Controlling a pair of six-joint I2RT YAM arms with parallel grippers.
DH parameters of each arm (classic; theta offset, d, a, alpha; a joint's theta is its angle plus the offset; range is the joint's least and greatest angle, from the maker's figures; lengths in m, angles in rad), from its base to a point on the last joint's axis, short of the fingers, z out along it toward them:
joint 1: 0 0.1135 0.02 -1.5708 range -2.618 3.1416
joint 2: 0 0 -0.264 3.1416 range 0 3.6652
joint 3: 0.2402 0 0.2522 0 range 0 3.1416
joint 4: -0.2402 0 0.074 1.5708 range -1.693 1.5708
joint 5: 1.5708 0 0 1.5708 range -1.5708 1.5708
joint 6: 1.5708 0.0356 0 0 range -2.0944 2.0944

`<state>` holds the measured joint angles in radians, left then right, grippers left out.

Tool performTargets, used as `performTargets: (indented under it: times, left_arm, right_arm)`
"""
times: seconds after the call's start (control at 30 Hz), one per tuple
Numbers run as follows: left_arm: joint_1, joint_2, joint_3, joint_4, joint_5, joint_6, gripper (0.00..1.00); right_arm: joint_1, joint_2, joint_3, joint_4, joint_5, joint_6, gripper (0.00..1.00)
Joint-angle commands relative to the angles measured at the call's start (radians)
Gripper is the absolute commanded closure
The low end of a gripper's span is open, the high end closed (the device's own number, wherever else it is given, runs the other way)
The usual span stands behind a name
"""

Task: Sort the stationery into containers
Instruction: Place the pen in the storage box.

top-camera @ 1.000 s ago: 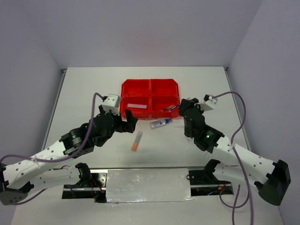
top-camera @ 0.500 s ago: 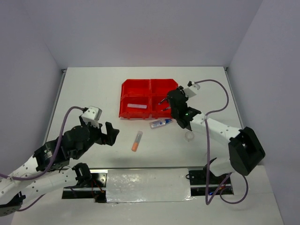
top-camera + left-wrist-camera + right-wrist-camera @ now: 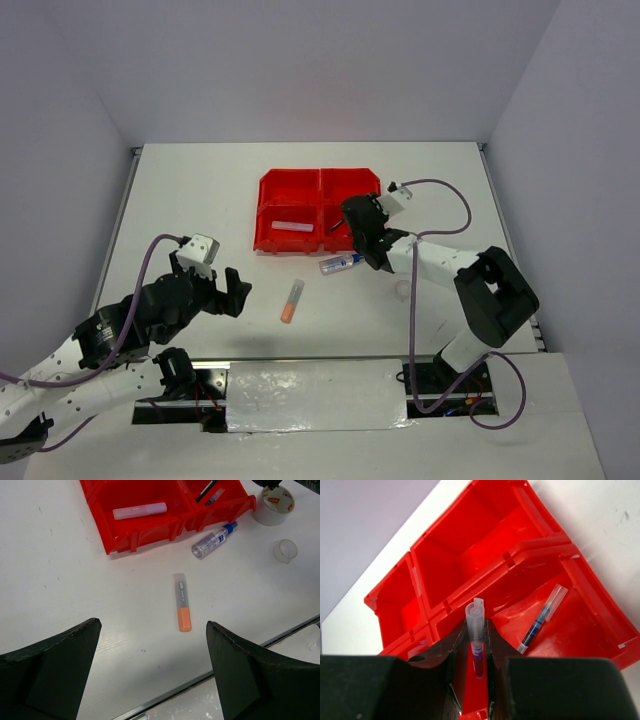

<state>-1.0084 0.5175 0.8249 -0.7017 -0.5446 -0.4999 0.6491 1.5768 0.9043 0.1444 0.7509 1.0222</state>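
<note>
A pen [image 3: 475, 622] is clamped in the right gripper [image 3: 476, 647] above the bin [image 3: 585, 630] holding another pen [image 3: 540, 622], so a release is judged needed next; the left gripper [image 3: 152, 630] is spread wide near the highlighter [image 3: 182, 609].

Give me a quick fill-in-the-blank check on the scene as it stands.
1. The right hand is shut on a ____ over the red bins.
2. The left hand is ____ and holds nothing.
3. The orange highlighter lies on the ____, outside the bins.
4. The glue tube beside the bins has a ____ cap.
Missing words: pen; open; table; blue.
</note>
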Motion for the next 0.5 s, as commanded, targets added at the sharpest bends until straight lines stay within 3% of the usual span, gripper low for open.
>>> performTargets:
  times: [0.0, 0.13, 0.23, 0.3, 0.37, 0.47]
  left_arm:
    - [0.004, -0.005, 0.0, 0.036, 0.002, 0.015, 0.01]
    - [0.004, -0.005, 0.0, 0.036, 0.003, 0.015, 0.01]
    - [0.004, -0.002, -0.001, 0.041, 0.011, 0.02, 0.01]
    - [0.004, 0.003, -0.001, 0.041, 0.017, 0.021, 0.01]
    - [0.004, 0.01, -0.001, 0.041, 0.018, 0.023, 0.01]
    - [0.004, 0.012, 0.0, 0.042, 0.02, 0.024, 0.01]
  right_arm:
    - [0.0, 0.035, 0.018, 0.021, -0.015, 0.084, 0.9]
    - [0.0, 0.046, -0.004, 0.026, -0.027, 0.101, 0.87]
    - [0.001, 0.038, -0.01, 0.018, -0.027, 0.104, 0.72]
    - [0.001, 0.028, -0.012, 0.018, -0.025, 0.101, 0.52]
    - [0.0, 0.008, -0.008, 0.008, -0.027, 0.099, 0.39]
    - [0.0, -0.018, 0.005, -0.025, -0.022, 0.101, 0.32]
